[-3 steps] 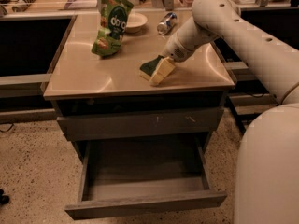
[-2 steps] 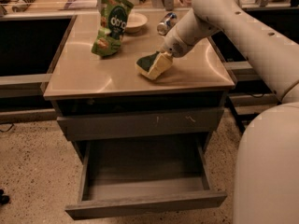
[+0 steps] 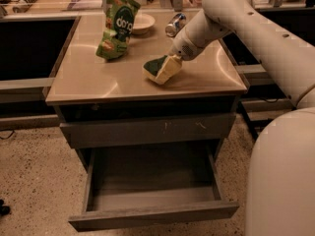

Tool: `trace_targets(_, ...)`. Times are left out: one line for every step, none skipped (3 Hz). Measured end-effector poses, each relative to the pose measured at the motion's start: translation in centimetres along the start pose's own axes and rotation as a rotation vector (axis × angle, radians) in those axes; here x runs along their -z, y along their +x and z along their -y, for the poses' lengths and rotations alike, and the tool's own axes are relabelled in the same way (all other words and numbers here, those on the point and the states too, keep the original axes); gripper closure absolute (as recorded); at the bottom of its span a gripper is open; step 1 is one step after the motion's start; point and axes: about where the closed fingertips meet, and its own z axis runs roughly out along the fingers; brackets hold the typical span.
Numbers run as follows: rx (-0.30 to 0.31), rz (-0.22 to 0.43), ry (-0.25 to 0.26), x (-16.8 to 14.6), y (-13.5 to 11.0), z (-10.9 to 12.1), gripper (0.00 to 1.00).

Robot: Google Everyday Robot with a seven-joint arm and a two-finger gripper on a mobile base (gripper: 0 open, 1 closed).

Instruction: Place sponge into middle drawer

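The gripper (image 3: 173, 62) clamps the sponge (image 3: 158, 69), which hangs tilted above the counter (image 3: 98, 77), higher than and behind the open middle drawer (image 3: 152, 216). Best carry it forward clear of the counter edge, then lower it well inside the drawer's walls before releasing.

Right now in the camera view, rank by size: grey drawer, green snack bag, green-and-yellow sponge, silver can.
Open grey drawer
Green snack bag
Green-and-yellow sponge, in the hand at the countertop
Silver can, farther back, so unsure
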Motion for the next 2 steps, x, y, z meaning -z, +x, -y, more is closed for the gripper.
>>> trace_targets(0.043,0.004,-0.026,0.2,-0.5,-1.3,1.0)
trace_targets(0.116,0.027,-0.05,2.2,-1.1,-4.8,1.0)
